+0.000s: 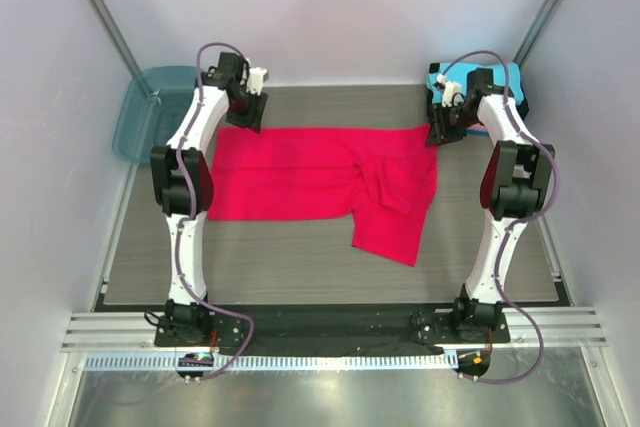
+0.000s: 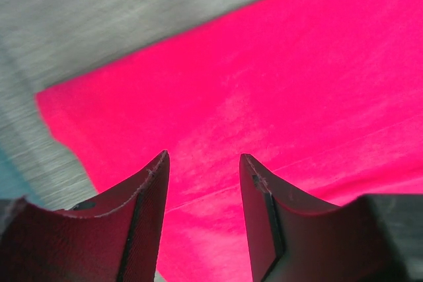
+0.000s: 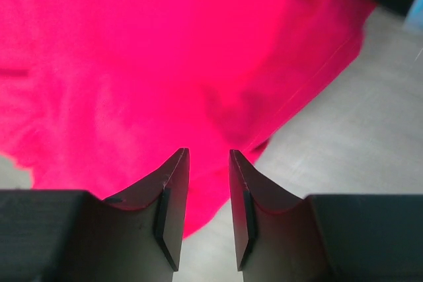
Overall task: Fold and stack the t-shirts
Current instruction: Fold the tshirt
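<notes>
Over the far left corner of the red t-shirt [image 1: 310, 172]: left claw [image 1: 244, 115], jaws part open, gripping nothing, with only red cloth visible below the gap in the wrist view. Hangs close above the cloth edge, bare desk [image 1: 300, 257] just beyond. Over the far right corner: right claw [image 1: 446, 127], jaws parted more narrowly, likewise empty, with the hem corner and pale desk showing underneath.

Between the two claws, lies spread as a long band across the middle of the desk, far edge fairly straight, one flap sagging toward the near right with a few creases beside it. Looks part folded, not yet a compact packet.

Behind the right arm [image 1: 510, 177], at the far right corner: a cyan folded t-shirt [image 1: 505, 77], probably where the stack goes. Off the far left edge: a translucent teal bin [image 1: 140, 112], no part of the job.

Handles, by the look of it, as light, limp knit: no stiffness, sags and drags wherever unsupported, slides easily over the smooth desk, nothing fragile. Best taken by pinching all layers at the two far corners, low on the edge, and lifting both together to keep that edge taut; a one-sided pull likely skews the fold. Calls for a full close, since thin cloth slips from a loose pinch.
</notes>
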Action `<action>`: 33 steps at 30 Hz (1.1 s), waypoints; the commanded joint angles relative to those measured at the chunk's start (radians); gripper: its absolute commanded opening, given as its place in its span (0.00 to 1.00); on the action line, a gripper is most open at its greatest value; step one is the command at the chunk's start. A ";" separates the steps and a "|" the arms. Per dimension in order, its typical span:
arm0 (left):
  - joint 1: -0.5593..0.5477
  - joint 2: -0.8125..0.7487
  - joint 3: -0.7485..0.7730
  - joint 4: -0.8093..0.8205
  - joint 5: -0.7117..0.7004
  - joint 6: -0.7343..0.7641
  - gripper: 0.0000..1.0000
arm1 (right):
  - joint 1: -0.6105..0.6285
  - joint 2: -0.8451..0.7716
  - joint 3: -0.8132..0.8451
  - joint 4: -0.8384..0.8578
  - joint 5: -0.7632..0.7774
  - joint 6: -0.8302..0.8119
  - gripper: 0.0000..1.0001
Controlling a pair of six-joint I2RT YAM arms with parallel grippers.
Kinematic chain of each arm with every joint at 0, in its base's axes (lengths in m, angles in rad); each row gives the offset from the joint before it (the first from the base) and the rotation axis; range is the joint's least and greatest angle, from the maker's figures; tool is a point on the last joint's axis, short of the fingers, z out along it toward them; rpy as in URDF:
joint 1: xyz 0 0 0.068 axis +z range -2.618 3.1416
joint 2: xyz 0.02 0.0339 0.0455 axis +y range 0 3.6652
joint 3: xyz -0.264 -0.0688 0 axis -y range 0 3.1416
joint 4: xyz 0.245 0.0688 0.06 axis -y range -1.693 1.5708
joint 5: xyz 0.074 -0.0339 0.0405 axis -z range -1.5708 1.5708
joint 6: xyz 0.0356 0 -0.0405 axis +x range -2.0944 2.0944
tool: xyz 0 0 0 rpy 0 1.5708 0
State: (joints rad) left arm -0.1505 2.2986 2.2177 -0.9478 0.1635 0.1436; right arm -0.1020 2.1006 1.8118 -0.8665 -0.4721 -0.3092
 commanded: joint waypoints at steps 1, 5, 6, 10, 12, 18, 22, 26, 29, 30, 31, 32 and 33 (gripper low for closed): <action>-0.014 0.044 -0.032 -0.026 -0.010 0.042 0.48 | 0.001 0.080 0.133 0.014 0.004 -0.004 0.36; -0.014 0.064 -0.084 -0.032 -0.044 0.073 0.46 | 0.004 0.191 0.227 0.018 -0.007 -0.001 0.36; -0.014 0.068 -0.095 -0.032 -0.050 0.076 0.45 | 0.005 0.200 0.233 0.020 -0.010 -0.001 0.36; -0.012 0.076 -0.133 -0.032 -0.071 0.088 0.45 | 0.013 0.233 0.218 0.024 0.000 -0.001 0.37; -0.011 0.078 -0.157 -0.031 -0.079 0.094 0.45 | 0.016 0.233 0.182 0.026 0.015 -0.004 0.37; -0.009 0.070 -0.229 -0.025 -0.090 0.099 0.44 | 0.016 0.211 0.064 0.026 0.078 -0.034 0.36; -0.009 0.048 -0.291 -0.023 -0.085 0.100 0.43 | 0.012 0.187 0.005 0.027 0.093 -0.042 0.35; -0.011 -0.020 -0.369 -0.011 -0.078 0.093 0.43 | 0.010 0.144 -0.046 0.023 0.095 -0.065 0.34; -0.017 -0.070 -0.441 -0.005 -0.055 0.080 0.43 | 0.010 0.090 -0.104 0.023 0.095 -0.077 0.34; -0.023 -0.103 -0.457 0.000 -0.050 0.077 0.43 | 0.010 0.078 -0.114 0.023 0.095 -0.085 0.34; -0.029 -0.134 -0.484 0.006 -0.050 0.070 0.43 | 0.010 0.058 -0.126 0.026 0.093 -0.091 0.34; -0.029 -0.134 -0.490 0.007 -0.050 0.068 0.43 | 0.010 0.046 -0.126 0.029 0.093 -0.091 0.34; -0.035 -0.154 -0.487 0.009 -0.051 0.068 0.43 | 0.008 0.035 -0.123 0.032 0.093 -0.090 0.34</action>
State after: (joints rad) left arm -0.1715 2.2074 1.7645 -0.8993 0.0959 0.2321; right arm -0.0910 2.1963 1.7107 -0.7952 -0.4282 -0.3683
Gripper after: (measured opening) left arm 0.430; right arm 0.343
